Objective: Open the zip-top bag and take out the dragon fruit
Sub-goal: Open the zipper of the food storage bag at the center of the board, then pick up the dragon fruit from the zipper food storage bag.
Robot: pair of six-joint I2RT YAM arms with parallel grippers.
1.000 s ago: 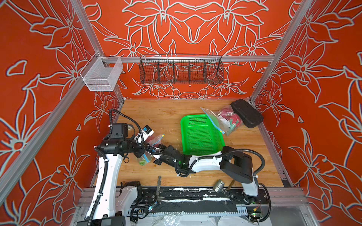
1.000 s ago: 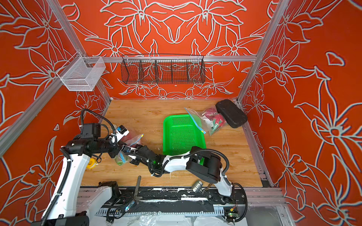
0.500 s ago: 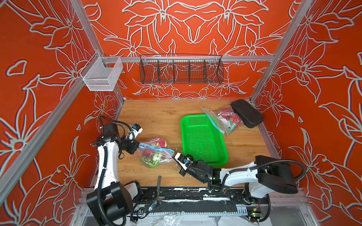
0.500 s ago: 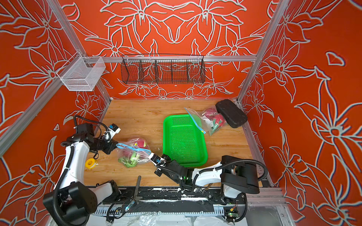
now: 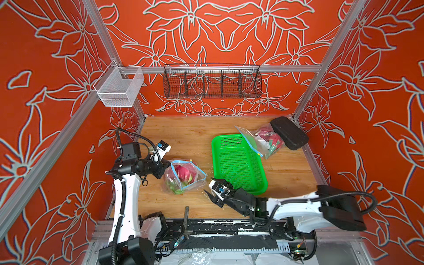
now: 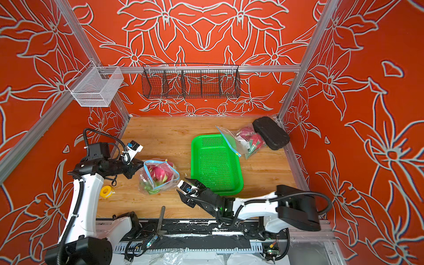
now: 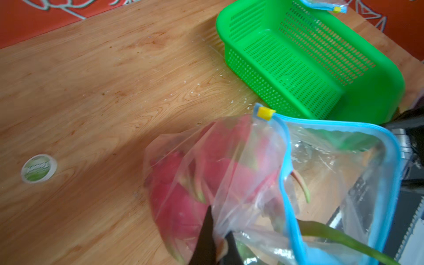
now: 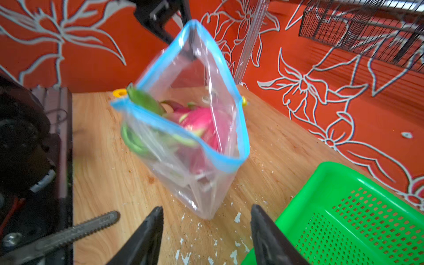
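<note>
Wrench: a grey pipe wrench (image 5: pixel 185 215) lies at the near edge of the table (image 5: pixel 183 137), beside the arm bases.
Right tool: our right tool (image 5: pixel 207 184) hovers low over the table with its jaws spread wide and nothing between them. It points at the bag from just beside it, not touching; the right wrist view (image 8: pixel 206 229) shows bare wood between the fingers.
Zip-top bag: the clear bag (image 5: pixel 197 181) stands on the table left of the green tray, its blue zip rim spread into an open loop with the yellow slider (image 7: pixel 265 113) at one end.
Dragon fruit: the magenta fruit (image 5: pixel 183 173) with green-tipped scales sits inside the open bag. Through the plastic we cannot count how many there are.
Left tool: our left tool (image 7: pixel 220 245) is pinched tight on the bag's wall at its left side, holding that edge up.
Tape roll: a small yellow roll (image 6: pixel 106 191) lies by the left arm.
Green tray: the perforated tray (image 5: pixel 238 165) sits right of the bag, nothing in it.
Second bag: another zip bag (image 5: pixel 266 142) with pink and green contents leans on the tray's far right corner.
Black case: a dark case (image 5: pixel 289 133) rests in the far right corner, touching that bag.
Back wall: a black wire basket (image 5: pixel 212 81) and a white mesh basket (image 5: pixel 118 88) hang from the rail.
</note>
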